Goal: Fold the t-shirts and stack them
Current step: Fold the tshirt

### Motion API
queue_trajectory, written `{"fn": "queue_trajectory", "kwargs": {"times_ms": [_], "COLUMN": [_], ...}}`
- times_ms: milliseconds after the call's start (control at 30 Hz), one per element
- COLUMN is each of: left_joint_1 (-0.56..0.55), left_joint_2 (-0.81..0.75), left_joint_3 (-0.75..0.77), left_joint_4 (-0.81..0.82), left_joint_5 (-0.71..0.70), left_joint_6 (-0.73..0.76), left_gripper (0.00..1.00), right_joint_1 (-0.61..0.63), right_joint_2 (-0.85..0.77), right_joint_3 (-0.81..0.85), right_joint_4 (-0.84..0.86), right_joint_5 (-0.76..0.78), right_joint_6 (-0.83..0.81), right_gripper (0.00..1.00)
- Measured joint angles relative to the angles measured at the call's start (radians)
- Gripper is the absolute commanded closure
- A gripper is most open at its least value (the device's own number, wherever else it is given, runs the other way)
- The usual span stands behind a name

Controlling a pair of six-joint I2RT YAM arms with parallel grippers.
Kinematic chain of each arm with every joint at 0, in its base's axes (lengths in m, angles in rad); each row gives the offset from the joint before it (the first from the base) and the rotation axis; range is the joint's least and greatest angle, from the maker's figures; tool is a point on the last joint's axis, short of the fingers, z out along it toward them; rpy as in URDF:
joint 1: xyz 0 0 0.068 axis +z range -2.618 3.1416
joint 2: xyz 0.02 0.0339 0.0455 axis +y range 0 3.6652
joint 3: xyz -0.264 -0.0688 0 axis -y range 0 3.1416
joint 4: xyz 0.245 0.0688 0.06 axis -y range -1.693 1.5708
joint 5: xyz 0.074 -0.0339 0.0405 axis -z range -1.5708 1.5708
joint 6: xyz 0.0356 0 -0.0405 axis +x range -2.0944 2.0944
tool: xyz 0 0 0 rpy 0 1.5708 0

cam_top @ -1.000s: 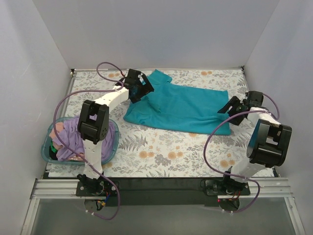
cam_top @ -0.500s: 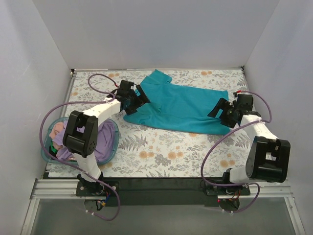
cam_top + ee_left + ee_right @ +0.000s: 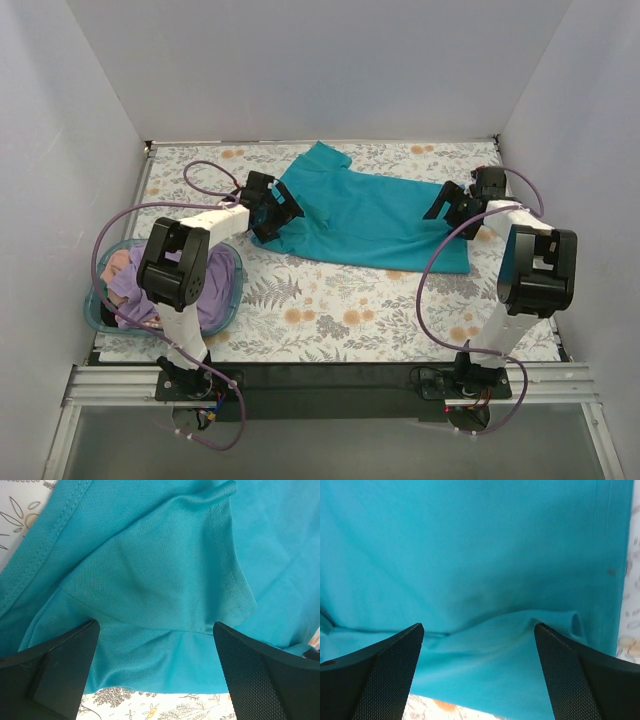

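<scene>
A teal-blue t-shirt (image 3: 370, 215) lies spread on the floral table, collar end at the left. My left gripper (image 3: 272, 208) is open low over the shirt's left end, and the left wrist view shows its jaws (image 3: 155, 645) wide apart over a wrinkled sleeve (image 3: 150, 570). My right gripper (image 3: 452, 203) is open over the shirt's right hem, its jaws (image 3: 479, 640) straddling a raised fold of teal cloth (image 3: 470, 545). Neither holds anything. A lavender t-shirt (image 3: 128, 298) and a pinkish one (image 3: 118, 264) lie bunched in the basket.
The translucent blue basket (image 3: 240, 285) stands at the near left, under my left arm's elbow. White walls close in the table on three sides. Floral tablecloth (image 3: 330, 300) shows in front of the shirt. Purple cables loop off both arms.
My left gripper has moved nearer and left along the shirt's left edge. My right gripper has swung away from me to the far part of the right hem. The shirt's near-right corner is uncovered.
</scene>
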State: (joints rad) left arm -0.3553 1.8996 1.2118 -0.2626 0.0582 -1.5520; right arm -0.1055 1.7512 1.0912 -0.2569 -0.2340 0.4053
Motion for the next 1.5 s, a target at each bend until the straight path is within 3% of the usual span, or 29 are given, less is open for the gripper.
{"fn": "queue_trajectory", "kwargs": {"times_ms": [333,667,1000,1133,1500], "left_joint_1": [0.008,0.013,0.014,0.014,-0.039], "left_joint_2": [0.0,0.0,0.032,-0.003,-0.328], "left_joint_3": [-0.002,0.003,0.057,-0.025,-0.393], "left_joint_4": [0.003,0.001,0.006,0.038,0.023], "left_joint_5": [-0.003,0.01,0.009,-0.019,-0.106], "left_joint_6": [-0.007,-0.016,-0.02,-0.043,-0.172], "left_gripper": [0.02,0.02,0.02,0.02,0.02], "right_joint_1": [-0.017,-0.016,0.009,0.008,-0.033], "right_joint_2": [0.029,-0.287,-0.115,-0.157,-0.466], "right_joint_3": [0.075,-0.159,-0.17,-0.241,-0.55], "right_joint_4": [-0.004,-0.024,0.003,0.069,0.156], "right_joint_5": [0.003,0.04,-0.002,0.014,0.029], "right_joint_6": [0.008,-0.019,-0.037,-0.01,0.085], "right_gripper": [0.02,0.02,0.03,0.02,0.02]}}
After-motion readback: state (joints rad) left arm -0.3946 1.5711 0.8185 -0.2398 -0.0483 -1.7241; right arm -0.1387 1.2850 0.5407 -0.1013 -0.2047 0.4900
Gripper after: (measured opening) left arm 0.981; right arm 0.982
